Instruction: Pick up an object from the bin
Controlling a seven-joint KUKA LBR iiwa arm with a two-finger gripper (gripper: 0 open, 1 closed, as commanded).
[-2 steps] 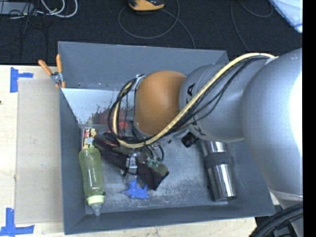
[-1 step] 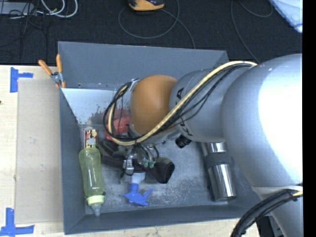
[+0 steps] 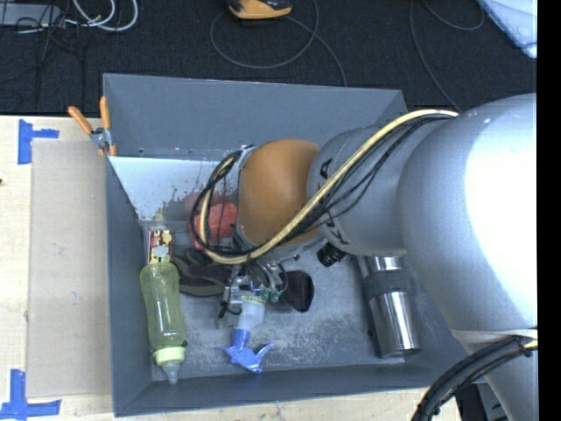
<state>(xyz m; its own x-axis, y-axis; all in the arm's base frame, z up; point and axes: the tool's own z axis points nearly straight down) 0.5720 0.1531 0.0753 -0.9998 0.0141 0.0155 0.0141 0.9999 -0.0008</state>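
Several loose things lie on the floor of the grey metal bin [image 3: 351, 125], and the gripper [image 3: 251, 293] hangs low among them, near the front and about midway across. Whether it is wide, narrow or closed on anything I cannot tell, as the arm's orange cover [image 3: 273, 189] and looped cables hide most of it. Just in front of it, towards the near wall, lies a small blue plastic piece [image 3: 244, 355], jagged in outline. A pale stubby cylinder [image 3: 249, 314] sits between the two (part of the gripper or a loose thing, I cannot say). A yellow-green bottle [image 3: 164, 310] lies along the left wall with its cap towards the near corner. A black rounded object [image 3: 299, 290] rests just right of the gripper, and a shiny metal cylinder [image 3: 392, 320] lies farther right, under the arm. A dark heap [image 3: 198, 274] sits left of the gripper.
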